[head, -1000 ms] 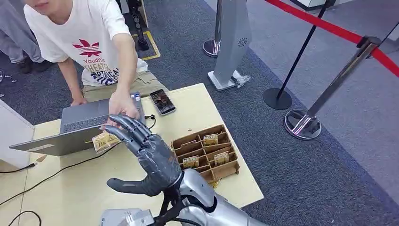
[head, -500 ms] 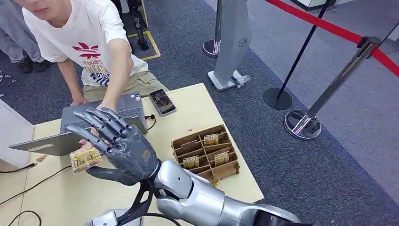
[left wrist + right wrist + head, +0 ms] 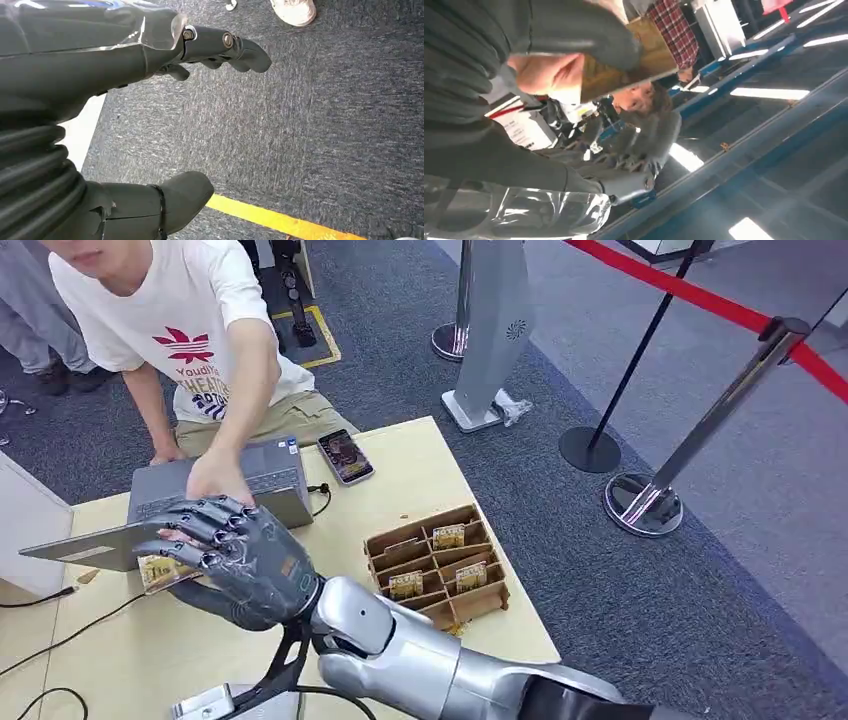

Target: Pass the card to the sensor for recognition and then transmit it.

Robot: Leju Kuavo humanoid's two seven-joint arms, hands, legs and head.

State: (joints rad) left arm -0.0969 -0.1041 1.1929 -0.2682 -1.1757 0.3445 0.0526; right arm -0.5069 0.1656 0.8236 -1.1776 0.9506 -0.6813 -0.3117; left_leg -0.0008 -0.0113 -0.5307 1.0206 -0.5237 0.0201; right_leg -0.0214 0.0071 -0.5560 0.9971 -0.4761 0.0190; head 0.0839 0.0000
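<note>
Right robot hand [image 3: 240,560]: fingers open around the card [image 3: 160,570], low over the tabletop [image 3: 420,465].
Left robot hand [image 3: 125,65]: empty, fingers apart, above carpet.
Holding out the card: a person's hand [image 3: 215,478].
Nearby: laptop [image 3: 170,502], phone [image 3: 345,456], cardboard tray [image 3: 438,562].

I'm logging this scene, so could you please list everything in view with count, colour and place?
card: one, yellowish, in the person's hand.
laptop: one, grey, table's far left.
phone: one, dark, beside the laptop.
tray: one, brown cardboard, holding cards, table's right.
table: one, pale wood.
stanchions: three, red rope, on the carpet.
person: one, white shirt, hand holding the card.
right hand: grey, open around the card.
left hand: grey, over the carpet.
</note>
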